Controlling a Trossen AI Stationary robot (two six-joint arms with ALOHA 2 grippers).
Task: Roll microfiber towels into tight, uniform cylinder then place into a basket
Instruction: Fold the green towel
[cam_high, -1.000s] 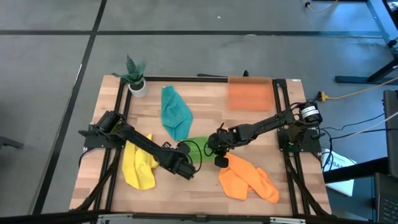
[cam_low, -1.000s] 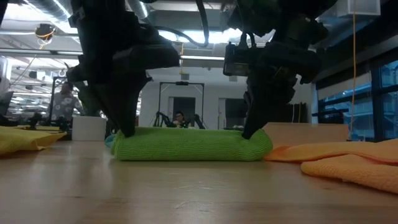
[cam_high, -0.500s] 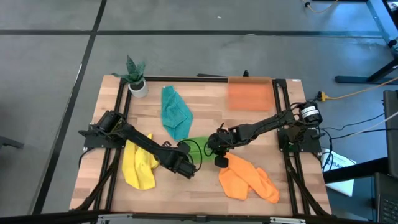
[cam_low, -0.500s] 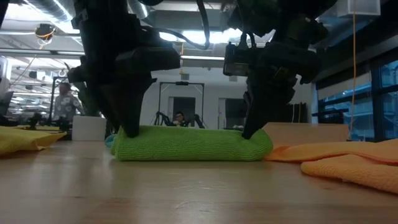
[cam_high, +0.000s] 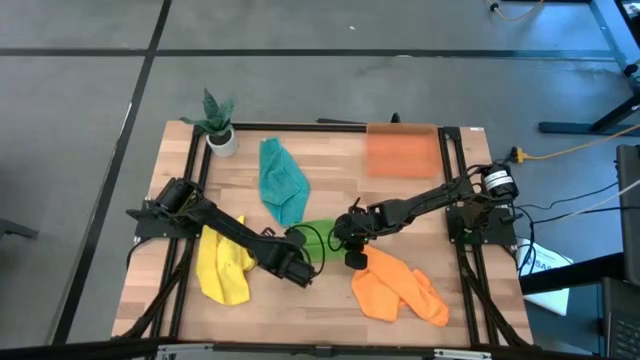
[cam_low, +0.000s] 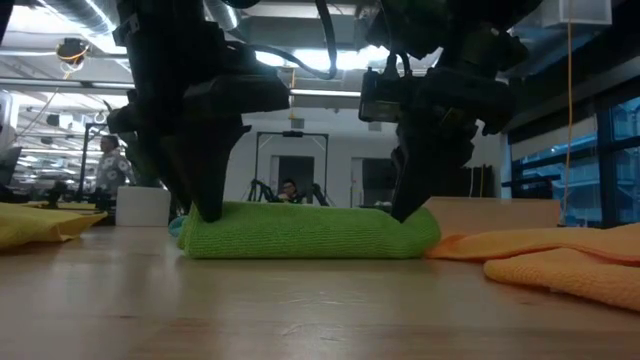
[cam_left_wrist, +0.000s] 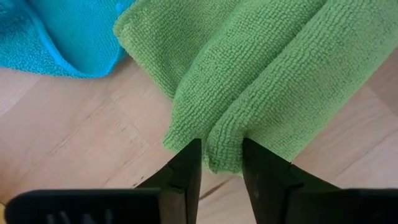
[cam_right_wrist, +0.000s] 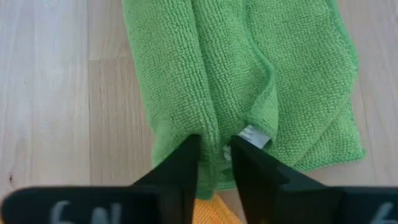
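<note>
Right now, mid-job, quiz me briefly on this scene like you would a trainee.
1. Which cloth do the left gripper and right gripper both stand at, one at each end?
A. yellow
B. the folded bright green microfiber towel
C. teal
2. True or false: the orange microfiber cloth lies loose and unrolled on the table near the right gripper.
3. How many towels lie in the translucent orange rectangular tray?

Key: 1 B. 2 True. 3 None.
</note>
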